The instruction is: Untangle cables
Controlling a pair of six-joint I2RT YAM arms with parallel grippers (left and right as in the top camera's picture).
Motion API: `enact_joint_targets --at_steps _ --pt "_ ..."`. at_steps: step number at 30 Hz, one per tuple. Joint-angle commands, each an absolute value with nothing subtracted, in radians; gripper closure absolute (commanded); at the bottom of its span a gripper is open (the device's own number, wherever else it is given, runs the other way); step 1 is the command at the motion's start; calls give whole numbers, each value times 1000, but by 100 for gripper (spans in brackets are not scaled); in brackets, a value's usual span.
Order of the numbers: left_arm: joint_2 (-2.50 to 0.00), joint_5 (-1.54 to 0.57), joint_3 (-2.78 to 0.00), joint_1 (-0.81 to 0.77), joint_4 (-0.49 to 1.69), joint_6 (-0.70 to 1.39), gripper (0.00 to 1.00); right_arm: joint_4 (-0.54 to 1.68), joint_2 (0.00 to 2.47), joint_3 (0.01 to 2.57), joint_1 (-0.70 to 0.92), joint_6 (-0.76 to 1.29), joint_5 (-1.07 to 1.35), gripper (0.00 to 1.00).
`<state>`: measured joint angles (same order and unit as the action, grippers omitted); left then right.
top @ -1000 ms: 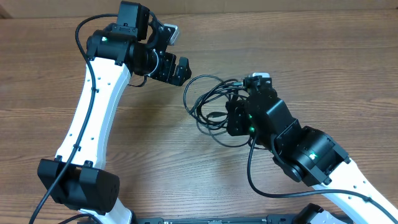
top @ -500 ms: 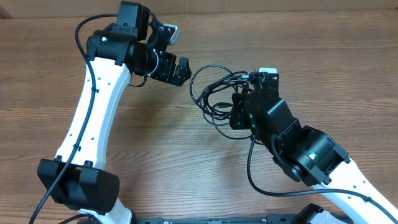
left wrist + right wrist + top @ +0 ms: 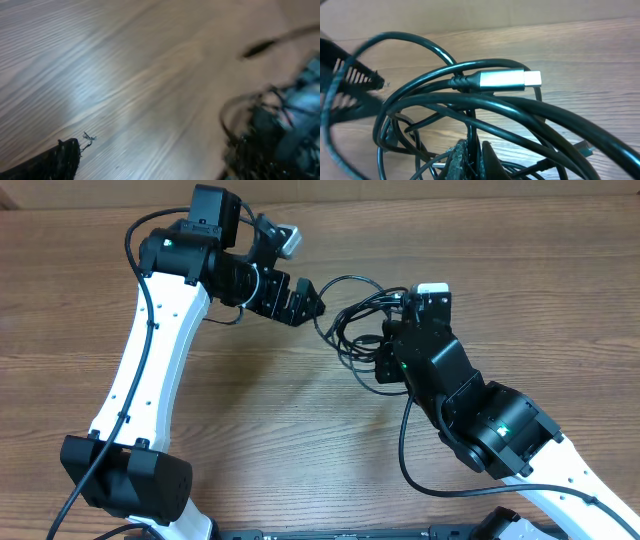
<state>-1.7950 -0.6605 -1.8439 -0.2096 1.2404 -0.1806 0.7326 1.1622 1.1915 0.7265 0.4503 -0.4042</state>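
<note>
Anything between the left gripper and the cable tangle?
Nothing visible. The open left gripper sits right beside the nearest loop of the tangled thin black cables, which the right gripper pinches from the opposite side.

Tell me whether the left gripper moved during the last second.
Yes. Measured against its arm's fixed base, the left gripper swung rightward in the overhead view, reaching the edge of the cables.

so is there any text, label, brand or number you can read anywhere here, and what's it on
None can be read.
cables, silver plug, left arm, right arm, table: no print or label shows.
Left wrist view: too blurred to tell.
</note>
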Motion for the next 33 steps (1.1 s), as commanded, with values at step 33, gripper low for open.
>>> enact_joint_targets --at_steps 33 --pt "-1778 -993 -1862 -239 1390 -1103 1 700 1169 1211 718 437 -255 96"
